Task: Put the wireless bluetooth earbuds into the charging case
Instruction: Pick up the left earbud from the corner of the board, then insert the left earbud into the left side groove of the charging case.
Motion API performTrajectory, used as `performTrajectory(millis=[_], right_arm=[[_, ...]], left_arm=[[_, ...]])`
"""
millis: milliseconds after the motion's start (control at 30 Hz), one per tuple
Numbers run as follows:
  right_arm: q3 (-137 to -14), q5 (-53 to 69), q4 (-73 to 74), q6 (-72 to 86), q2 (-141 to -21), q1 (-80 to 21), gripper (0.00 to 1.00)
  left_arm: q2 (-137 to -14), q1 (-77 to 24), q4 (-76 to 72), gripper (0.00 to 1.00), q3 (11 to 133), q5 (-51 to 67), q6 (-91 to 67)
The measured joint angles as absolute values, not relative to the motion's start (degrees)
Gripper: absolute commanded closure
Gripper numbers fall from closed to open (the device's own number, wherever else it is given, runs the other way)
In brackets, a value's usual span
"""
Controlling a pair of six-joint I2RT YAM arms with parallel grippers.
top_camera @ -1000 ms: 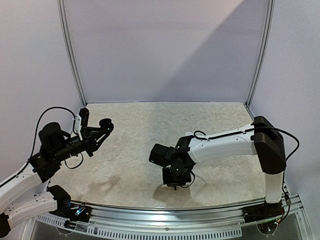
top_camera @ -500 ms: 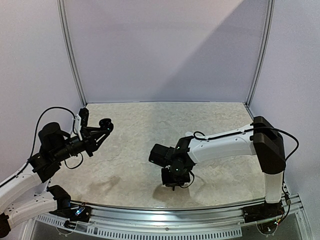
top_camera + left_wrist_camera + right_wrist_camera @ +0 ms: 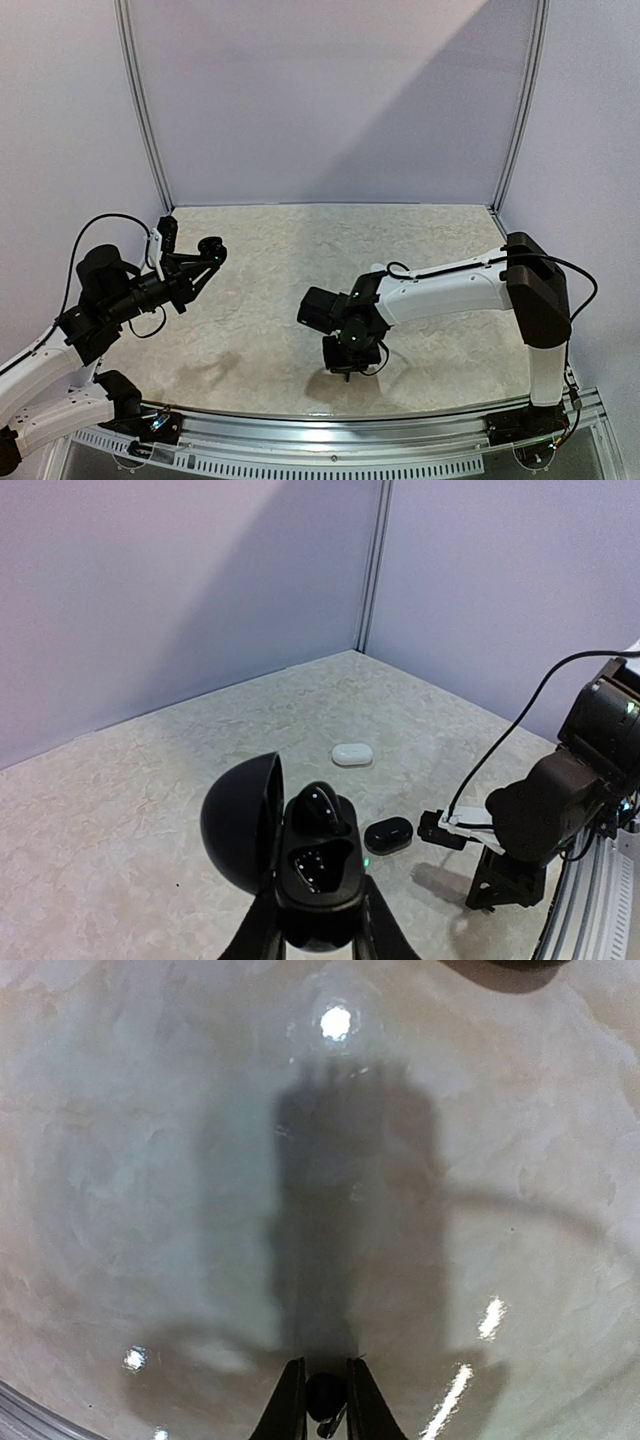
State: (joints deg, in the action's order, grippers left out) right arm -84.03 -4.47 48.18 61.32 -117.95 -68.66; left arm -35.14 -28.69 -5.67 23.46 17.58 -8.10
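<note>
- Right gripper (image 3: 325, 1401): pointed straight down at the table (image 3: 150, 1160), jaws set narrow about a black earbud (image 3: 324, 1392).
- Left gripper (image 3: 318, 928): clamped on the open charging case (image 3: 318, 875), held aloft; a seated earbud (image 3: 320, 805) fills one socket.
- The case lies well apart, leftward of the right gripper and higher.

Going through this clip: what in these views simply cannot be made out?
- Small black thing held in the right gripper: right wrist view, cut by the bottom edge, too small to identify.
- White item and black item on the table: left wrist view, too small to tell case from earbud.
- Charging case, nearer socket: left wrist view, too dark to tell whether filled.
</note>
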Motion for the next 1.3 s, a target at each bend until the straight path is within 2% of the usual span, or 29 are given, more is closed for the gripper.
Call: performTrajectory(millis=[400,600,833,1033,1300], right_arm=[[-91.05,-13.74,52.62,54.81,-114.85,-69.17,0.99],[-102.08,-23.70,51.16,43.35,-111.39,-72.10,0.99],[-107.96,-29.23,30.28,19.00,-105.23,-76.60,1.00],[-108.62,-25.10,12.73,2.04,-105.36,-77.52,1.00],[-110.56,-20.62,-2.33,-11.35,-109.60,-79.20,1.00]], left_arm=[[-35.14,-28.69,-5.72,1.00,23.46,17.93,-7.07],[-35.16,-28.69,-6.61,1.00,23.49,18.83,-5.74],[-35.05,-28.80,-9.26,1.00,24.34,18.98,-1.58],[-32.45,-29.74,-13.15,1.00,24.64,19.03,2.76],[-30.87,-32.60,-20.03,1.00,24.58,17.23,5.63]])
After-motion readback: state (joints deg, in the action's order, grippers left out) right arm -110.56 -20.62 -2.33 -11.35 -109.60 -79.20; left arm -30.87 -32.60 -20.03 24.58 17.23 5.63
